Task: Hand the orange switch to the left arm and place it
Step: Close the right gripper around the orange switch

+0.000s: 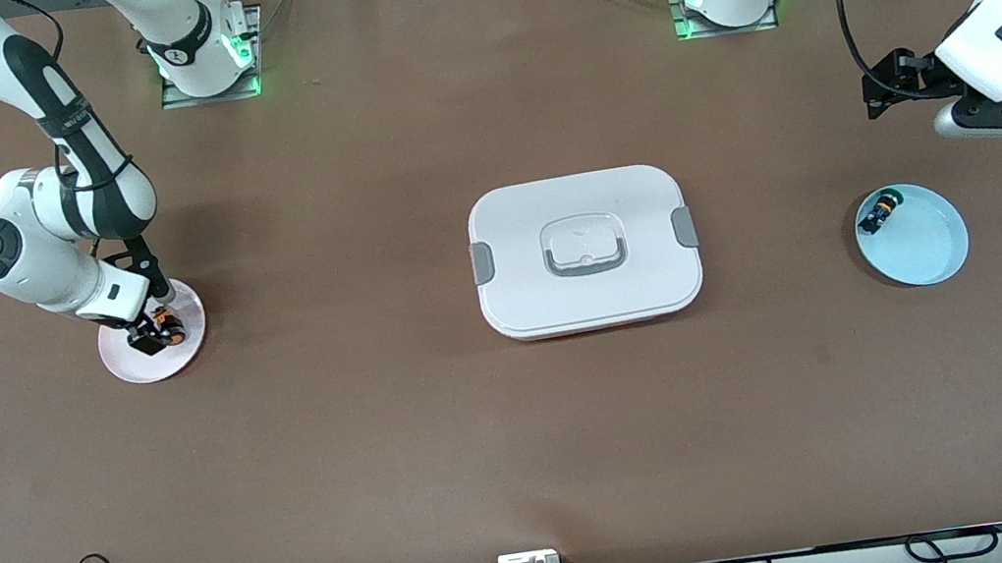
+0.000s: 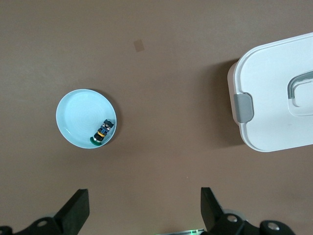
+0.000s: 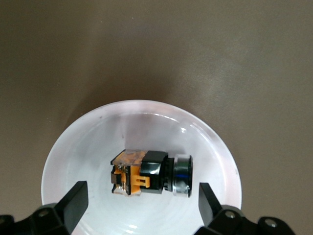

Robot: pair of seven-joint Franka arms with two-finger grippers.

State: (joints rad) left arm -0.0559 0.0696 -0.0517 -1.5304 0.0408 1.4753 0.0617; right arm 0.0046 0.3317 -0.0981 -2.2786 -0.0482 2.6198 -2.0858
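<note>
— Hovering low over the pink plate [image 1: 138,365] at the right arm's end of the desk [image 1: 385,438]: right tool [image 1: 153,331], fingers spread wide either side of the orange switch [image 1: 165,324], not yet touching it.

— Lying where, exactly?

— On its side in the plate, seen plainly from the right wrist [image 3: 149,172], fingers well clear on both flanks. Not lifted, so judged barely begun.

— And at the left arm's end?

— Waiting up in the air just beside the pale blue plate [image 1: 929,252]: left tool [image 1: 894,89], also spread and holding nothing. Resting in that plate, a small black switch with a green cap [image 1: 878,213], not the one wanted.

— Anything between the two?

— Sitting mid-desk, lid on: white box [image 1: 584,251], squarely between the two plates.

— Left to do?

— Nearly everything, by the look of it: closing on the orange switch, lifting, passing over to the left tool clear of the box, setting down, presumably in the blue plate.
</note>
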